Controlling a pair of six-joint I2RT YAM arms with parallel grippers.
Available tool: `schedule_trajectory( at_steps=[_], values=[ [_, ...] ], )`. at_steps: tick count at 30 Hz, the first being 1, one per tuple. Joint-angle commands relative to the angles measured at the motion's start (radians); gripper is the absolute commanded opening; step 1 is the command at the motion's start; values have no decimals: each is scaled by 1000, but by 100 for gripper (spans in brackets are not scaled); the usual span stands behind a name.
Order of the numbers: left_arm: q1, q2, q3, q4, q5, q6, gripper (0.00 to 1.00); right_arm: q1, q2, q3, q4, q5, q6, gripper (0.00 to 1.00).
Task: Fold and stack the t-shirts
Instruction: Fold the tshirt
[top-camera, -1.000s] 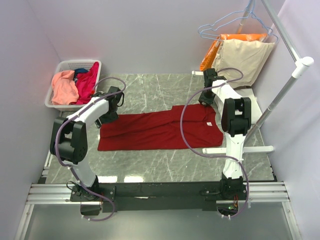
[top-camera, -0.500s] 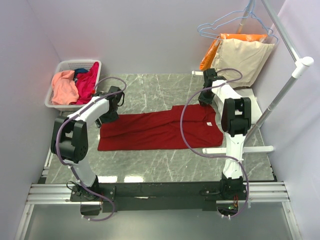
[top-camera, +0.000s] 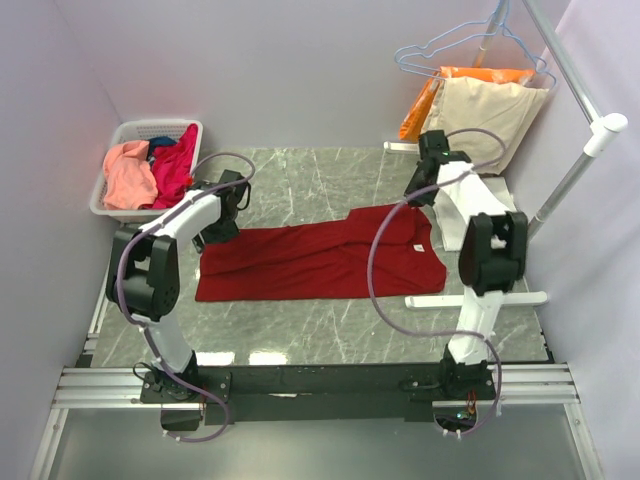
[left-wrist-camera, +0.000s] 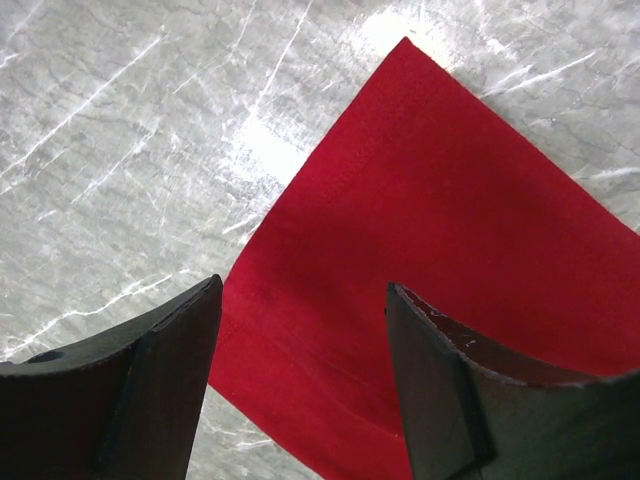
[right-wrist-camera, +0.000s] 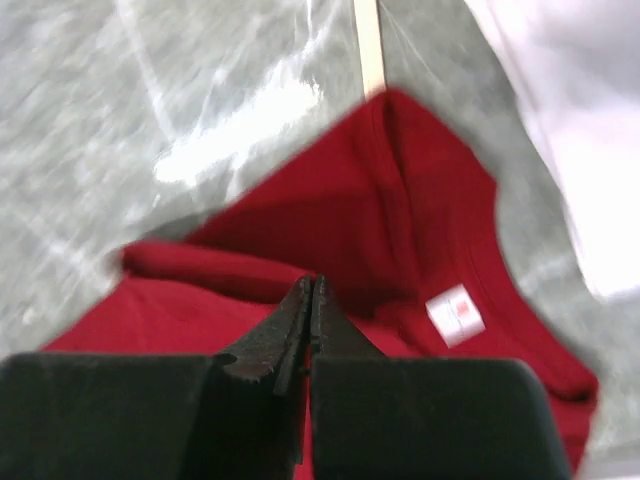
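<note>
While the dark red t-shirt (top-camera: 320, 262) lies flat mid-table in the top view, the left gripper (top-camera: 217, 236) hangs at its ten o'clock corner and the right gripper (top-camera: 416, 197) at one o'clock. Left wrist: wide-open jaws straddle that corner, holding nothing. Right wrist: jaws pressed together at a fold; whether cloth is caught is unclear. A thin pinch could slip on lifting, leaving the fold crooked.

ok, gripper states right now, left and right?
Left gripper: open, empty, over a corner of the dark red t-shirt.
Right gripper: shut; whether it pinches cloth cannot be told.
</note>
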Motion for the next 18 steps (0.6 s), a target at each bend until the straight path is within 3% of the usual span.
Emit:
schedule_trajectory(
  at_steps=[1,10,18],
  values=[
    [0,12,45,19,-8,18,72,8,-186,-97,-7,-11,4,0],
    [-1,87,129,16,-19,18,71,41,-390,-399,-38,-121,-10,0],
    [-1,223,215,12,6,14,71,54,-564,-528,-102,-20,52,0]
  ],
)
